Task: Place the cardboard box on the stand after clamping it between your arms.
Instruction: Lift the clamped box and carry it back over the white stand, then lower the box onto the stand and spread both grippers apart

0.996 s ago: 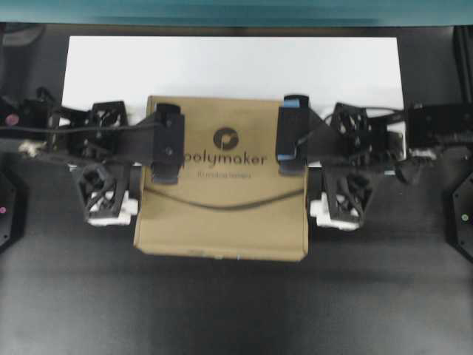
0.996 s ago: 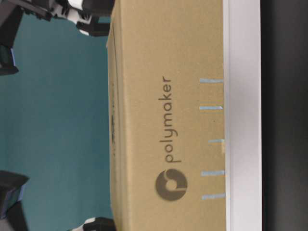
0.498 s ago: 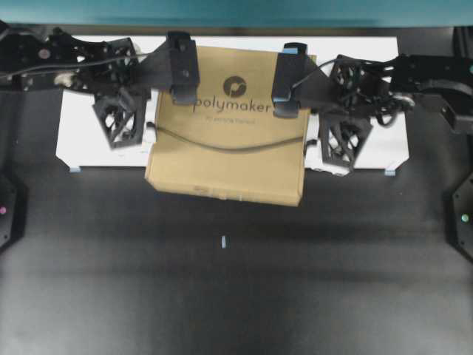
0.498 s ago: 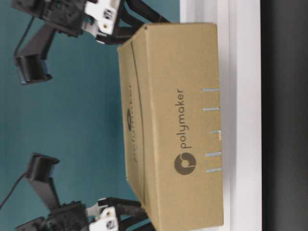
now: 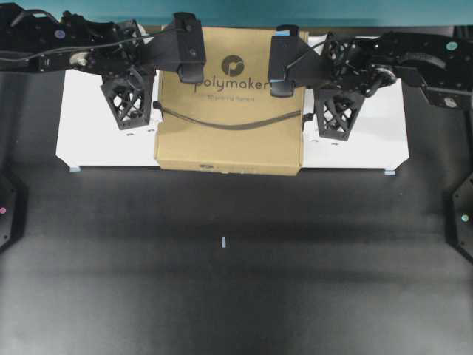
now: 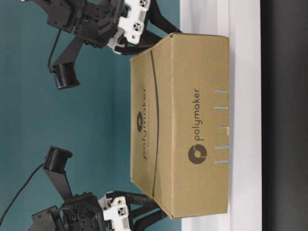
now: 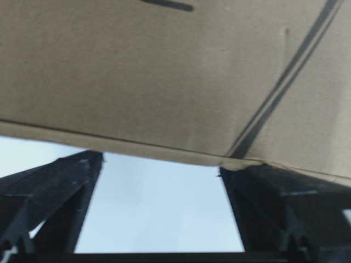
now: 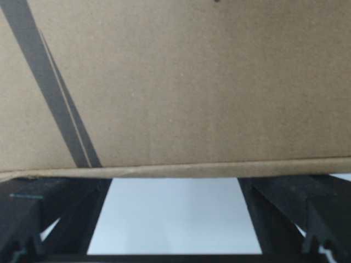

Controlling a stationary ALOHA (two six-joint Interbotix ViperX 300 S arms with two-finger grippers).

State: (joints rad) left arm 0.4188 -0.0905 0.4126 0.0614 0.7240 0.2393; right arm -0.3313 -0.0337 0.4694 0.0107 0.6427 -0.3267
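The cardboard box [image 5: 229, 111] is sitting over the middle of the white stand [image 5: 89, 133] on the dark bench [image 5: 236, 259], while the left claw [image 5: 127, 103] and right claw [image 5: 336, 115], both spread wide, are pressing against its opposite sides.

Arms: two, built of black parts, left arm [image 5: 66, 41] and right arm [image 5: 414, 52].
Hands: left hand [image 5: 127, 103] and right hand [image 5: 336, 115], made with black lattice fingers.
White parts: screwed blocks [image 6: 134, 17] seen at the finger bases.
Cables: thin black wires [image 5: 81, 48] strung along both arms.
Cameras: black boxes [image 5: 185, 48] carried above the hands.
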